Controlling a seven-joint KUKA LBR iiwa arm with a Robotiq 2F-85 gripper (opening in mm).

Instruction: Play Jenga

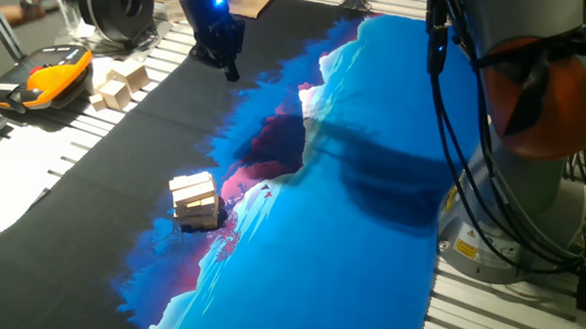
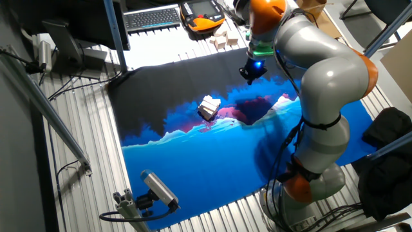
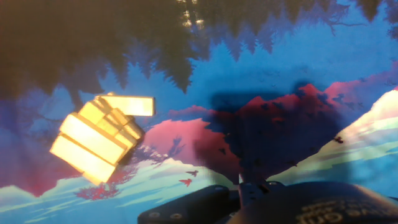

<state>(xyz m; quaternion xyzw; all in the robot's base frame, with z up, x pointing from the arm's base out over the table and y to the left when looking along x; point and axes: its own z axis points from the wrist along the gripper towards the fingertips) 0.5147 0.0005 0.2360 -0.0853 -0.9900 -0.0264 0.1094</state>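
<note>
The Jenga tower [image 1: 196, 200] is a short stack of pale wooden blocks on the printed mat, where black meets blue. It also shows in the other fixed view [image 2: 209, 107] and at the left of the hand view [image 3: 99, 140], with one top block [image 3: 132, 106] sticking out sideways. My gripper [image 1: 232, 73] hangs above the mat's far part, well away from the tower. It also shows in the other fixed view [image 2: 251, 75]. Its fingers come together in one dark tip and hold nothing. In the hand view only the hand's dark body shows along the bottom edge.
A cluster of loose wooden blocks [image 1: 119, 85] lies beyond the mat's far edge beside an orange and black pendant [image 1: 41, 78]. A keyboard [image 2: 152, 17] lies farther back. My arm's base with cables [image 1: 512, 147] stands at the right.
</note>
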